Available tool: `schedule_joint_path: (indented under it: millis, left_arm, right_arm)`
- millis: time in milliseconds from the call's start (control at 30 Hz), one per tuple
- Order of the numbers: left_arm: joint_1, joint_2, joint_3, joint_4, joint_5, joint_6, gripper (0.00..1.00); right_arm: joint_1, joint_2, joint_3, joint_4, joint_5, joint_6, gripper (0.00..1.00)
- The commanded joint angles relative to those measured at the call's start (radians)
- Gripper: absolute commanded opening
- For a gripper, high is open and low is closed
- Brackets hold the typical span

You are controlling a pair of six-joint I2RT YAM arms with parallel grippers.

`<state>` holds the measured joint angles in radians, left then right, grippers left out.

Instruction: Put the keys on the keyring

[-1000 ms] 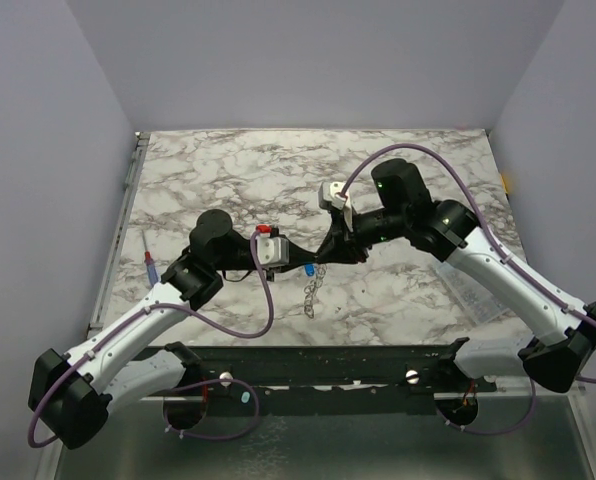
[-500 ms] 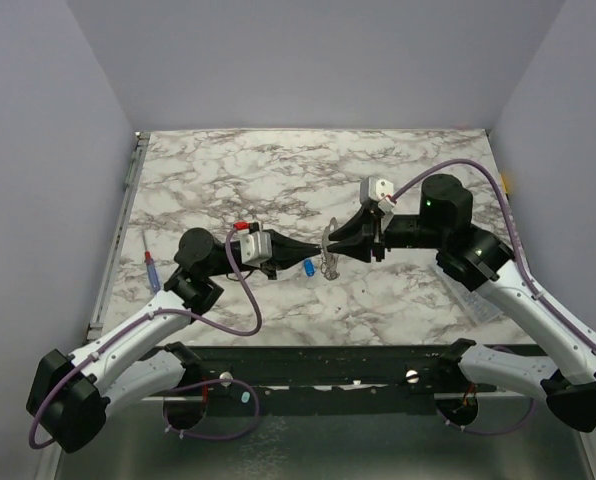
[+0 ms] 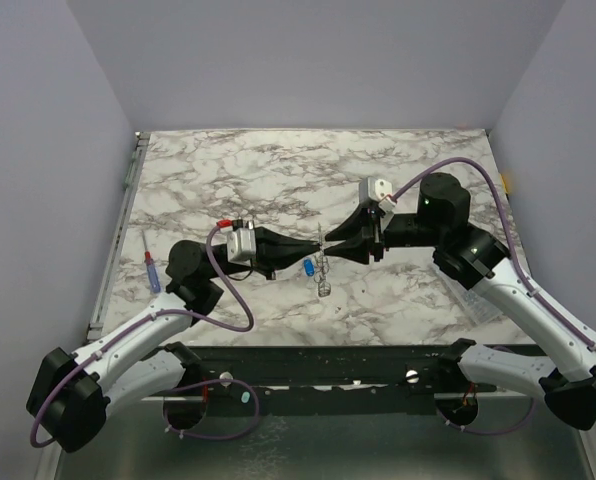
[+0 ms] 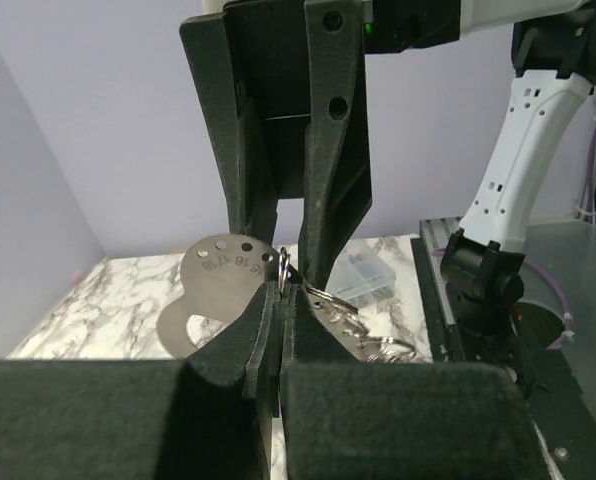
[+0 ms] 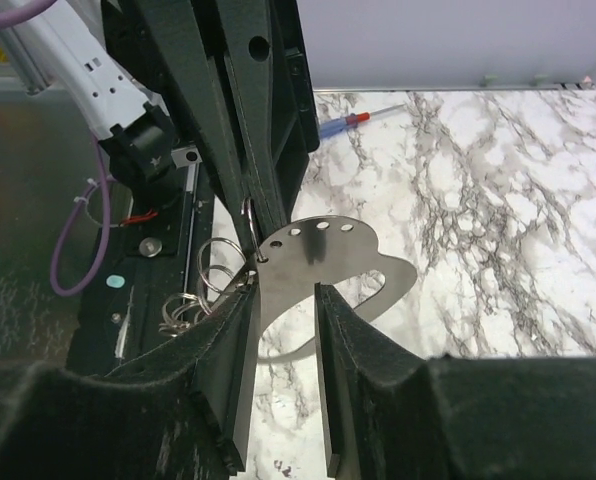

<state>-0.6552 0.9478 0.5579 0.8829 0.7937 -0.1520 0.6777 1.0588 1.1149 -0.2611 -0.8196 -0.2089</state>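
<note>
The keyring (image 3: 321, 264) stayed clamped in the left gripper (image 4: 281, 290). The right gripper (image 5: 286, 292), now level and higher, had spread its jaws.

Marble tabletop (image 3: 228, 170) w/ lilac walls (image 3: 308, 60)

The table (image 3: 228, 170) is white marble with grey veining. At its left edge lies a screwdriver (image 3: 152, 270) with a blue-and-red handle. A bright blue object lies on the table, and the keyring (image 3: 323, 288) is silvery. The left gripper (image 3: 306, 262) and right gripper (image 3: 328, 250) are black, the cables (image 3: 233, 315) purple, and the walls (image 3: 308, 60) pale lavender.
</note>
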Motion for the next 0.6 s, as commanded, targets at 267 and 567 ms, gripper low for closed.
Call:
schedule_joint_path:
  millis: [267,567]
  left_arm:
    - [-0.002,0.075,-0.022,0.194,-0.096,-0.152,0.00]
    - [-0.003,0.099,-0.032,0.204,-0.149,-0.181,0.00]
  right_arm:
    - [-0.001,-0.009,0.028,0.082,-0.079,0.017,0.35]
    - [-0.002,-0.024,0.015,0.151,-0.059,0.036,0.34]
